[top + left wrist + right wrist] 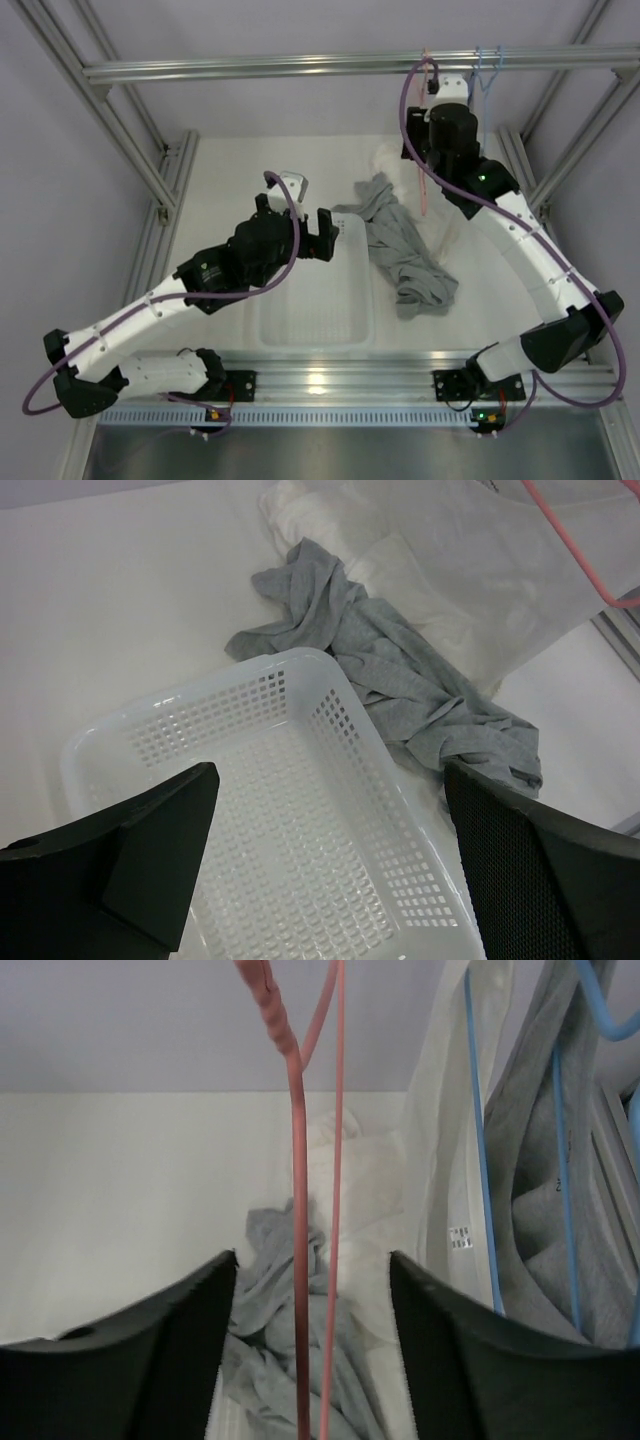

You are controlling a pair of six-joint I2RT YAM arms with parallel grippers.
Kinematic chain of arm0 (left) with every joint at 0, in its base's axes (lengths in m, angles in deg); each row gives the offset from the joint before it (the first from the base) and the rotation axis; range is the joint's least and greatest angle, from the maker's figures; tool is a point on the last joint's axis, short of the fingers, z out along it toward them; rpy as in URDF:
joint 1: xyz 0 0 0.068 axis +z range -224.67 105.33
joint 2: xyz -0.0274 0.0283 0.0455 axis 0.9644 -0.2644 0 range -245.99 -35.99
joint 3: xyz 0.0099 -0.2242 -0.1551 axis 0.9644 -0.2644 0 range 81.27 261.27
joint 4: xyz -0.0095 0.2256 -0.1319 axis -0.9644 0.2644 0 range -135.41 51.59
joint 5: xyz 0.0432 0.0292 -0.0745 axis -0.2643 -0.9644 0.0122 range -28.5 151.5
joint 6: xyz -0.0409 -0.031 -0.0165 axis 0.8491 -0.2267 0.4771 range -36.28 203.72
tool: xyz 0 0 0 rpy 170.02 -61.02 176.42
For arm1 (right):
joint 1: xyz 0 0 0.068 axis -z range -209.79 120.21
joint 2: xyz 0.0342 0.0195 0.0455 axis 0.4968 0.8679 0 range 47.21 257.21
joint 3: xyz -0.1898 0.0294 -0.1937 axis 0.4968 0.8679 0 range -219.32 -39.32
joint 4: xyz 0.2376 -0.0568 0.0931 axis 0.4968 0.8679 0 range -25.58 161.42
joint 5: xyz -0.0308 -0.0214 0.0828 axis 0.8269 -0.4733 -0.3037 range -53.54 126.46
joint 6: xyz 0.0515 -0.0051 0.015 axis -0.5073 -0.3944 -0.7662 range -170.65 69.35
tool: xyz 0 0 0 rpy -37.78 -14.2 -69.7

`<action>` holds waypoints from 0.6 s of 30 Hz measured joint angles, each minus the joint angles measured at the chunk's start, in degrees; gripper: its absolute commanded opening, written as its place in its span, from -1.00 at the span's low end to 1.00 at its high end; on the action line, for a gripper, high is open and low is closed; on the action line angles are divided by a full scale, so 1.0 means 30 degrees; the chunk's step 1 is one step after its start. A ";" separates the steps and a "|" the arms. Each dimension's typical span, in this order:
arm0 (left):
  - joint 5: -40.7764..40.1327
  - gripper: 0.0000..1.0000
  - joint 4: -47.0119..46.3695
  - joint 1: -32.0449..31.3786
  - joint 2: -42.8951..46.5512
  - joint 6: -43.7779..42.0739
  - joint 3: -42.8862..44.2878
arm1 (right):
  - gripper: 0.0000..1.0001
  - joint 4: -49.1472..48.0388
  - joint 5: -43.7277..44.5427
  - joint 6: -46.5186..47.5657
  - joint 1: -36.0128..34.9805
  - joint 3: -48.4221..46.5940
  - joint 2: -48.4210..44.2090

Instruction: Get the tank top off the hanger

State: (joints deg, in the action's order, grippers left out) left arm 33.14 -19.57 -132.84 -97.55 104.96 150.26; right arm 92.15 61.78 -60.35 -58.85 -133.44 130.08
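Observation:
A pink hanger [298, 1260] hangs from the top rail [300, 66], and its two thin wires run down between my right fingers. It also shows in the top view [427, 170]. My right gripper [312, 1295] is open around these wires, up near the rail [432, 88]. White cloth [470, 570] drapes below the pink hanger [575, 550]. A grey tank top [405, 255] lies crumpled on the table right of the basket and shows in the left wrist view [400, 680]. My left gripper [330, 830] is open and empty above the white basket [290, 665].
The white perforated basket [365, 300] sits at the table's near middle. At the right of the rail, blue hangers [480, 1160] carry a white garment [445, 1150] and a grey garment [540, 1220]. Frame posts stand at both sides.

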 measured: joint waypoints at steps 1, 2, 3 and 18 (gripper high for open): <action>0.0022 0.98 -0.0007 0.0000 -0.0160 0.0007 0.0000 | 0.51 0.0102 -0.0058 0.0000 0.0007 0.0007 0.0000; 0.0153 0.98 0.0000 0.0000 -0.0357 0.0007 0.0000 | 0.59 0.0153 -0.0153 -0.0036 0.0007 0.0007 -0.0044; 0.0386 0.98 0.0000 0.0000 -0.0619 0.0007 0.0015 | 0.81 0.0204 -0.0299 -0.0044 0.0007 0.0058 -0.0146; 0.8801 0.98 -0.4182 -0.0663 -0.8262 -0.3198 0.0736 | 0.99 0.1246 -0.0852 -0.0357 0.0000 0.4707 -1.0950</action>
State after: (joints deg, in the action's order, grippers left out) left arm 59.54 -32.11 -134.83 -122.33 95.36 152.47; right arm 95.89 59.23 -61.42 -58.85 -119.32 97.23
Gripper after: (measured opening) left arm 0.990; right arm 0.992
